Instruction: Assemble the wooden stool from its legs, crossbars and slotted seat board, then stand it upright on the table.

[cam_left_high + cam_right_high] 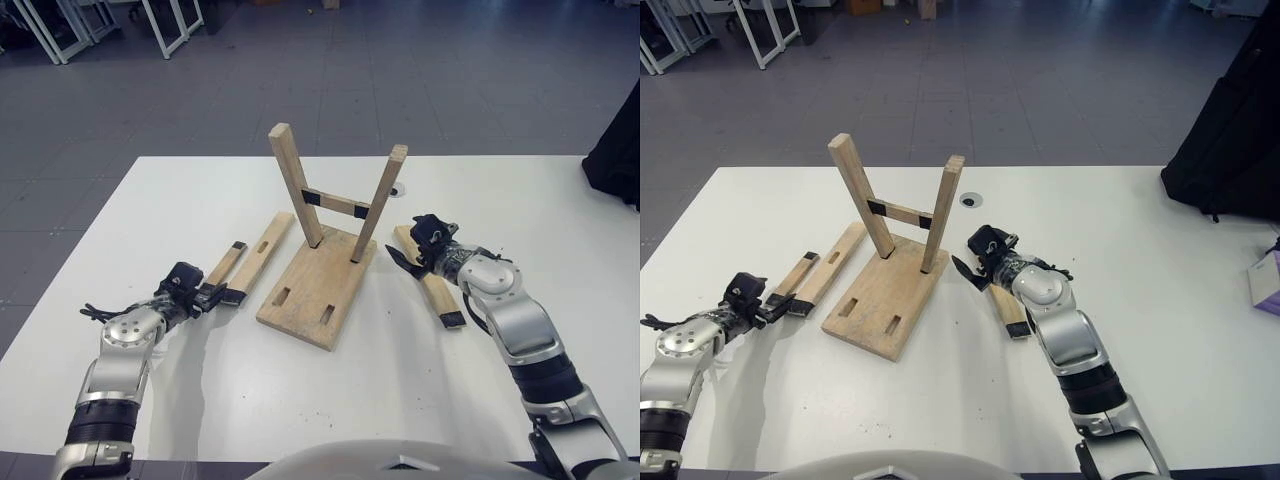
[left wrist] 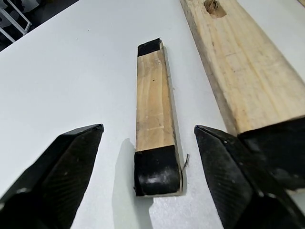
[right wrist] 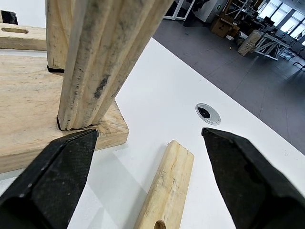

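Left eye view: the seat board [image 1: 312,284] lies flat on the desk [image 1: 200,390] between the left tool [image 1: 215,293] and right tool [image 1: 400,260], two legs [image 1: 296,185] plugged in, two slots empty. Left wrist view: left tool's wide open, holding nothing, with the loose crossbar [image 2: 153,109] lying between its fingers and a spare leg [image 2: 238,62] right against one finger, but closing now could snag only the crossbar. Right wrist view: right tool gapes empty, a loose leg [image 3: 167,191] between its fingers; the board's corner sits just beside one finger, so a bump might topple the frame.
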You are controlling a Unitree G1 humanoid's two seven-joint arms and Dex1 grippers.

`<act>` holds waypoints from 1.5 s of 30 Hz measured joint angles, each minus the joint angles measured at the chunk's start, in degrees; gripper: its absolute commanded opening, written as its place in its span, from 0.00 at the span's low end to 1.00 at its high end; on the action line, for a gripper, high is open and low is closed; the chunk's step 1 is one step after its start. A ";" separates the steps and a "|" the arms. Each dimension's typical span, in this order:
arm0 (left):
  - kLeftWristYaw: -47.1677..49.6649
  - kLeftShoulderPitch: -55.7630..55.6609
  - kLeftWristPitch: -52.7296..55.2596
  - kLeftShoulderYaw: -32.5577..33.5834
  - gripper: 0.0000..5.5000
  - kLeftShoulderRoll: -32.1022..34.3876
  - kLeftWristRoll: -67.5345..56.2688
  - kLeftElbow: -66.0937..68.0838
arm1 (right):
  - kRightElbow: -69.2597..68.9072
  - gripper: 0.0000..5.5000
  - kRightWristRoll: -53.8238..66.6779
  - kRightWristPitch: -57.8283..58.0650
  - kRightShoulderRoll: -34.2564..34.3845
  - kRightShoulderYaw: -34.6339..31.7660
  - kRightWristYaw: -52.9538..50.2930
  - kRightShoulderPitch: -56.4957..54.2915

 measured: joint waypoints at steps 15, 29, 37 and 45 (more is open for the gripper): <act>-1.47 -3.60 8.29 1.77 0.47 -2.38 -7.02 2.87 | -0.39 0.73 -0.34 0.41 0.69 0.45 -0.11 0.46; -5.04 -5.02 14.14 1.38 0.24 -2.15 -12.43 4.58 | -0.26 0.73 -0.48 0.43 1.23 0.44 -1.07 0.20; 3.93 -5.18 4.49 7.45 0.24 -6.78 -12.58 5.33 | 0.18 0.73 2.56 0.42 2.33 -3.68 -0.84 0.03; -11.16 0.62 2.97 10.25 0.24 -10.62 -36.29 -25.78 | -7.97 0.73 31.53 21.31 3.16 -14.96 12.44 9.12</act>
